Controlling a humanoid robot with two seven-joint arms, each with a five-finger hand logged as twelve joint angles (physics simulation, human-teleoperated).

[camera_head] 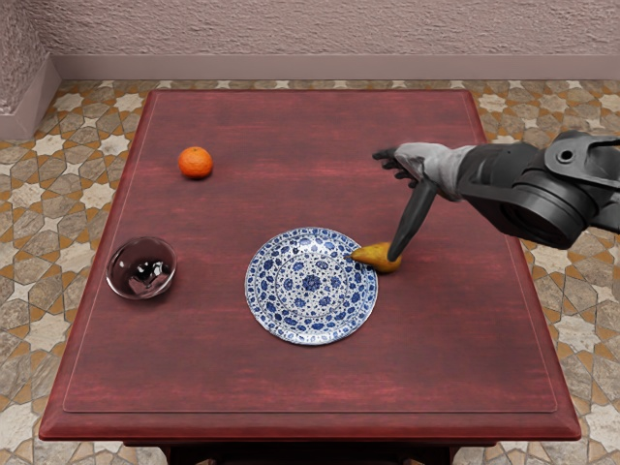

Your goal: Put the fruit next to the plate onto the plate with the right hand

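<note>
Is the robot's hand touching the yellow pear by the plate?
Cannot tell. In the head view, one finger of the right hand ends right on the pear with no gap showing, but it might be hovering just above it.

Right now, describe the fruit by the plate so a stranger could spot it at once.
On the dark red table, find the blue-and-white patterned plate near the middle. At its right rim lies a small yellow-brown pear, just below the right hand. Unlike the round orange at the far left, it is tapered.
</note>
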